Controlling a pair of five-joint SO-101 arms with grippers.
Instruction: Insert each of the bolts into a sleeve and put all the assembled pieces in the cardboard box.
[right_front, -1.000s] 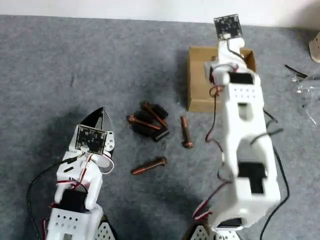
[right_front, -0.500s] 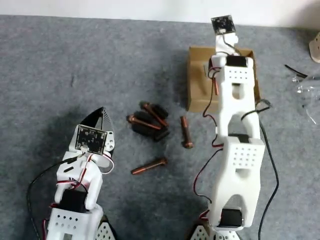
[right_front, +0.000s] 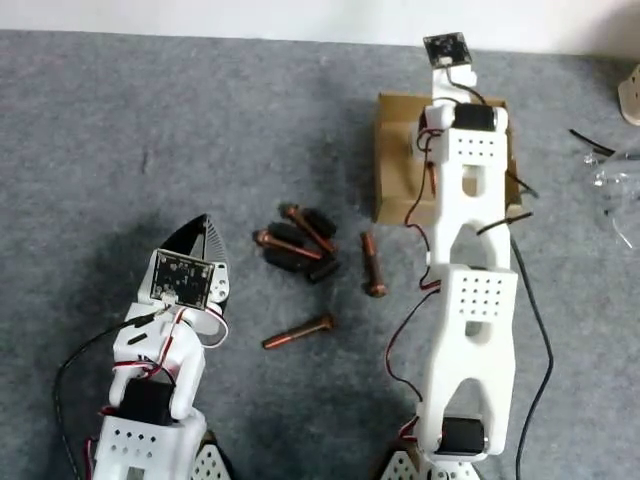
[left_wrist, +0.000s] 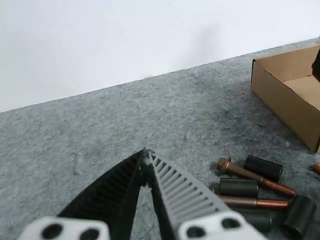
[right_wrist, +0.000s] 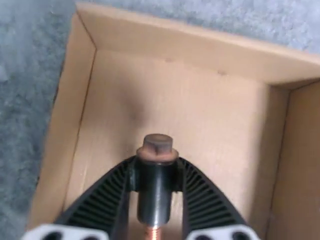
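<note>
- The right end effector (right_wrist: 156, 166) hangs over the inside of the brown cardboard box (right_wrist: 175, 37). Its two fingers squeeze a black round sleeve (right_wrist: 154, 192) from both sides.
- A copper metal bolt (right_wrist: 157, 146) sits in that sleeve. Its head sticks out at one end, and a bit of its thread peeks out at the other.
- I cannot tell if this piece touches the floor of the box.
- The box stands near the far edge of the grey fuzzy tabletop (right_front: 120, 150), toward the right side.
- The left end effector (left_wrist: 146, 156) is closed, with its tips touching and nothing between them. It is about midway between the front and far edges on the left side, well apart from the box.
- Near the middle of the tabletop lies a little heap (right_front: 297, 243) of copper bolts and black sleeves, all touching each other.
- One loose bolt (right_front: 371, 263) lies just beside the heap, between it and the box.
- A second loose bolt (right_front: 298, 331) lies alone, nearer the front edge.
</note>
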